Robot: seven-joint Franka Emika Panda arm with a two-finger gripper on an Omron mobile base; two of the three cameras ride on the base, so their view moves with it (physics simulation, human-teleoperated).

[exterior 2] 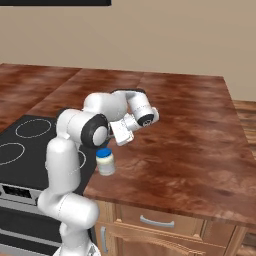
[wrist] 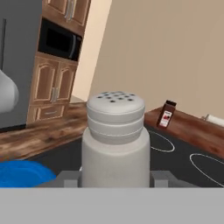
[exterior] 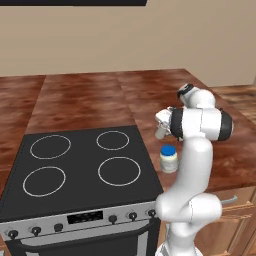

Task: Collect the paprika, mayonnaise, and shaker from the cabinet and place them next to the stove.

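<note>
My gripper (wrist: 116,178) is shut on the shaker (wrist: 115,140), a grey-white pot with a perforated top. The hand (exterior: 161,127) hovers just above the counter right of the stove (exterior: 75,170), with the shaker (exterior: 160,132) poking out below it. Directly under and in front of it stands the mayonnaise (exterior: 168,159), a whitish jar with a blue lid (wrist: 22,173), on the counter beside the stove (exterior 2: 25,145). From the right base view the gripper (exterior 2: 123,134) sits above the mayonnaise (exterior 2: 105,162). The paprika (wrist: 166,114) stands upright on the counter beyond the cooktop (wrist: 183,159). The cabinet is in view.
Red-brown wooden counter (exterior: 90,95) wraps around the stove and stretches to the right (exterior 2: 185,145). Lower drawers with silver handles (exterior 2: 150,221) sit under it. Tall wooden cupboards with a black microwave (wrist: 59,43) stand in the distance.
</note>
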